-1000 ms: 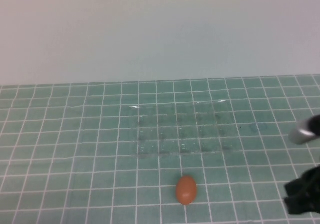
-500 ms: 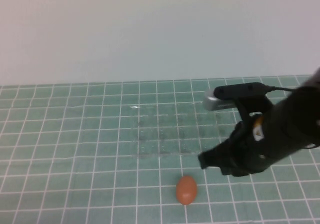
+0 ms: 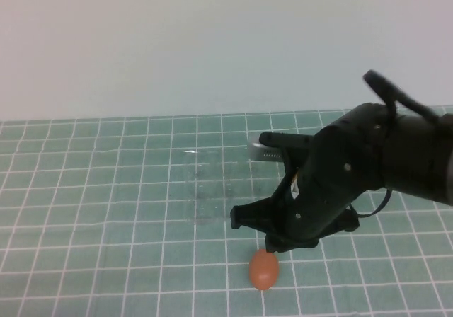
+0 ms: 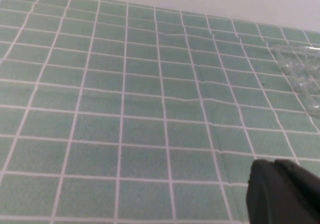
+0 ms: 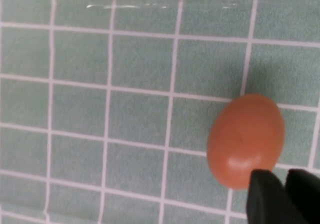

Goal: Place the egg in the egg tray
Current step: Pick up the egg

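The orange-brown egg [image 3: 263, 269] lies on the green grid mat, in front of the clear egg tray [image 3: 209, 189]. My right arm reaches in from the right over the tray's right part and hides it. My right gripper [image 3: 277, 245] hangs just above and behind the egg without touching it. In the right wrist view the egg [image 5: 246, 140] lies right by the gripper [image 5: 285, 184], whose two black fingers stand close together and hold nothing. My left gripper [image 4: 276, 184] is out of the high view; its fingers are together and empty over bare mat, and the tray's corner [image 4: 300, 69] shows far off.
The green mat [image 3: 92, 189] with white grid lines covers the table up to a plain white wall [image 3: 212, 41] at the back. Bare mat lies left of the tray and egg.
My right arm has swung in from the right edge, across the tray, to just above the egg. The egg and tray have not moved.
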Action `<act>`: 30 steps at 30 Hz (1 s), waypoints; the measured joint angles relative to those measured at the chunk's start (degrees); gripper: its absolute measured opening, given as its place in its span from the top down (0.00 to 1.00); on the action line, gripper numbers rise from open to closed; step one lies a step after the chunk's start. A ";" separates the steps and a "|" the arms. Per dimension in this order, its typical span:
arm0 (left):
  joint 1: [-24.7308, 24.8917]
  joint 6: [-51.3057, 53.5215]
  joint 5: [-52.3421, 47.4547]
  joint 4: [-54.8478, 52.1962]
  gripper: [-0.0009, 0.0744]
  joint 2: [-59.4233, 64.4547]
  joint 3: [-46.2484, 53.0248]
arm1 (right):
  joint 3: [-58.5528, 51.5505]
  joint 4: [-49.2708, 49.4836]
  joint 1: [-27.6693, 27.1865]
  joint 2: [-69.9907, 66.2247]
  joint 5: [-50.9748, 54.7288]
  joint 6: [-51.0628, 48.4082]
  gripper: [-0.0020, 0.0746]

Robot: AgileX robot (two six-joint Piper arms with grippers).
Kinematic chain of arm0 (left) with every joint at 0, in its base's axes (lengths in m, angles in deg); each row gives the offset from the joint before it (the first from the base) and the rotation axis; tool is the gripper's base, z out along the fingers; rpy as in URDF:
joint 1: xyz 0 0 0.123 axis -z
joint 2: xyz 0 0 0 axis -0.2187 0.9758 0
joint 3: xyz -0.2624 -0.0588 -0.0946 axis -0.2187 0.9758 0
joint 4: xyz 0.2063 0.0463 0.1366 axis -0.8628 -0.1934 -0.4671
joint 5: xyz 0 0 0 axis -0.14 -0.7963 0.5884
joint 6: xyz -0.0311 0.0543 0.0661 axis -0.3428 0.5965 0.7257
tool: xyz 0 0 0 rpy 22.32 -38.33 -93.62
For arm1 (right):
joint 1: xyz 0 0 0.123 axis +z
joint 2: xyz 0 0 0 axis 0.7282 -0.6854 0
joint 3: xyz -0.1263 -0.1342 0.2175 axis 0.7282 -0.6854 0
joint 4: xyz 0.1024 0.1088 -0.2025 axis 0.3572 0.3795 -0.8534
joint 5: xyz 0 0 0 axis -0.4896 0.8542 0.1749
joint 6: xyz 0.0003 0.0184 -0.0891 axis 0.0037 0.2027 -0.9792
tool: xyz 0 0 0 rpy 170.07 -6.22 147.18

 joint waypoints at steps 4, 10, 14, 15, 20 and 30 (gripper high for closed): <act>0.00 0.00 0.00 0.00 0.99 0.00 0.00 | 0.04 0.69 0.12 -3.10 -1.68 1.66 0.74; 0.00 0.00 0.00 0.00 0.99 0.00 0.00 | 0.04 2.07 0.45 -5.68 -2.33 1.76 0.50; 0.00 0.00 0.00 0.00 0.99 0.00 0.00 | 0.04 2.07 0.45 -5.68 -2.82 1.89 0.44; 0.00 0.00 0.00 0.00 0.99 0.00 0.00 | 0.04 2.07 0.45 -5.68 -3.16 1.89 0.44; 0.00 0.00 0.00 0.00 0.99 0.00 0.00 | 0.60 2.07 0.61 -6.30 -4.48 1.51 0.41; 0.00 0.00 0.00 0.00 0.99 0.00 0.00 | 2.29 -0.91 0.93 -8.59 -2.99 1.14 0.39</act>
